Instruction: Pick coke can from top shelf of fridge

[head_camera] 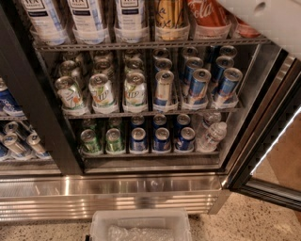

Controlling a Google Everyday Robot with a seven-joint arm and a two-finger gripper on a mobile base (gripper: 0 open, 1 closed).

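Note:
The fridge stands open in front of me. Its top shelf runs along the upper edge of the view, with tall cans in clear cup holders. A red coke can stands there, right of a gold-yellow can. A second coke can to its right is mostly hidden behind my white arm, which reaches in from the top right corner. Three white tea cans stand to the left. My gripper is out of view, beyond the top edge past the arm.
Lower racks hold 7up cans, blue cans and a plastic bottle. The glass door stands open at the right. A ribbed steel base panel is below, and a clear plastic bin sits on the floor.

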